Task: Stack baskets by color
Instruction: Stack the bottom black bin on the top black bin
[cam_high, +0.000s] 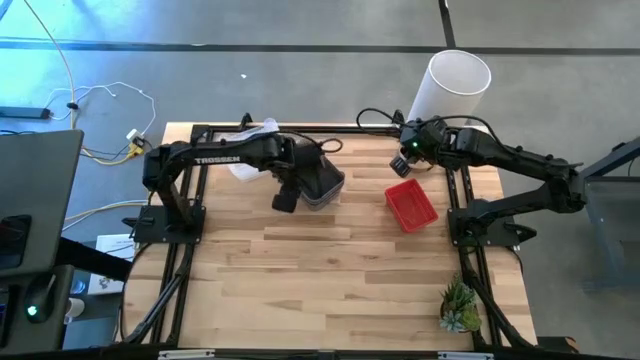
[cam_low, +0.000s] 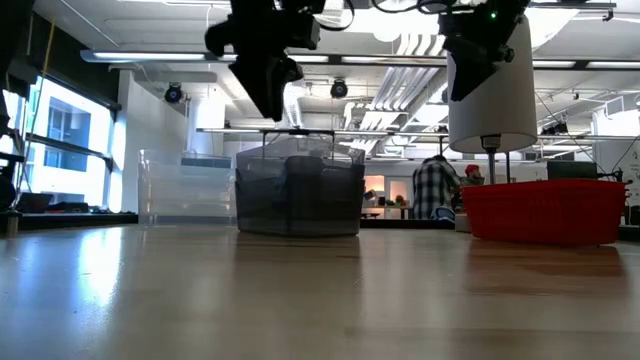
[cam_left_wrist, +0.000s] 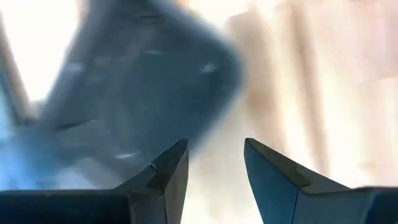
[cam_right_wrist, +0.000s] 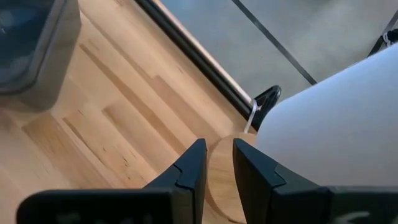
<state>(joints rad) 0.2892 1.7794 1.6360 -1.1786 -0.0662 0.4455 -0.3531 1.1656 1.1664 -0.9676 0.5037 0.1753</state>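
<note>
A smoky dark grey basket (cam_high: 322, 182) (cam_low: 300, 190) stands on its bottom at the table's far middle, and blurs past in the left wrist view (cam_left_wrist: 143, 81). A clear basket (cam_high: 250, 150) (cam_low: 185, 190) stands to its left. A red mesh basket (cam_high: 411, 205) (cam_low: 545, 210) sits to its right. My left gripper (cam_high: 285, 202) (cam_left_wrist: 216, 155) hovers open above the table, just at the grey basket's near-left side, with nothing between its fingers. My right gripper (cam_high: 400, 167) (cam_right_wrist: 217, 158) hangs high beyond the red basket, its fingers a little apart and empty.
A tall white cylinder (cam_high: 450, 85) (cam_right_wrist: 336, 124) on a round wooden foot stands at the far right corner, close to my right gripper. A small green plant (cam_high: 460, 308) sits at the near right corner. Black frame rails run along the table's edges. Bare wood fills the near half.
</note>
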